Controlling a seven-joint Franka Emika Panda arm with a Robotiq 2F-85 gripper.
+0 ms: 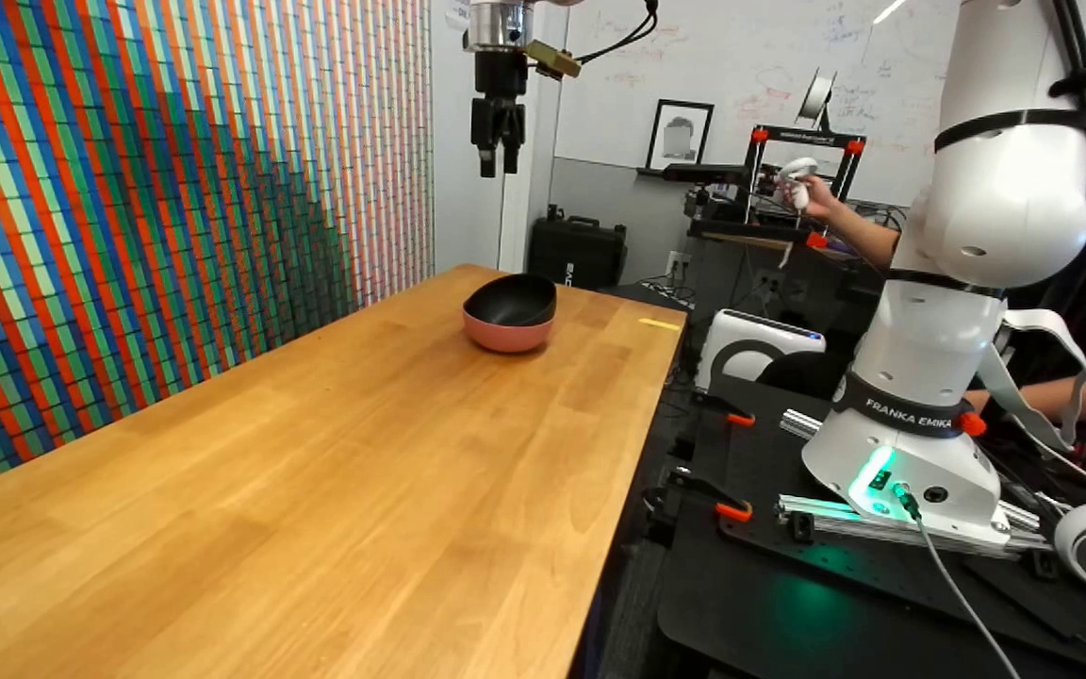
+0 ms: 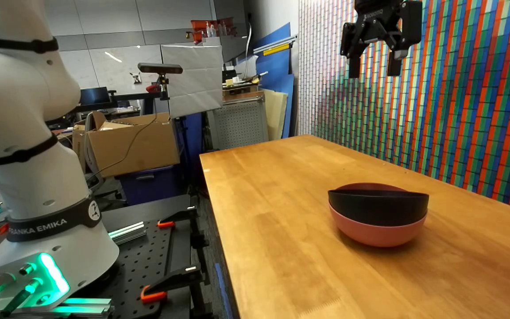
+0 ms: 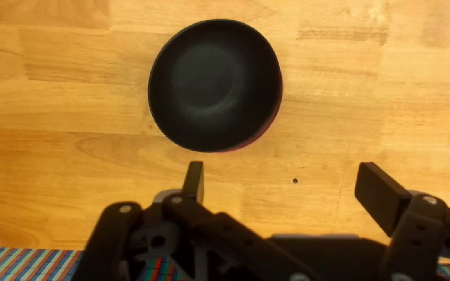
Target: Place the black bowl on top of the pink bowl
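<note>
Black bowl [image 3: 213, 86] sits tilted inside pink bowl [image 2: 376, 235]. End effector [image 2: 374, 71] empty, jaws wide, well above pink bowl. Judged light, stiff, probably slippery; any reseating: pinch black bowl's raised rim [image 2: 379, 197].

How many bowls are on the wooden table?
2. The pink bowl rests on the wooden table, and the black bowl sits tilted inside it. Anything small between them would be hidden.
</note>
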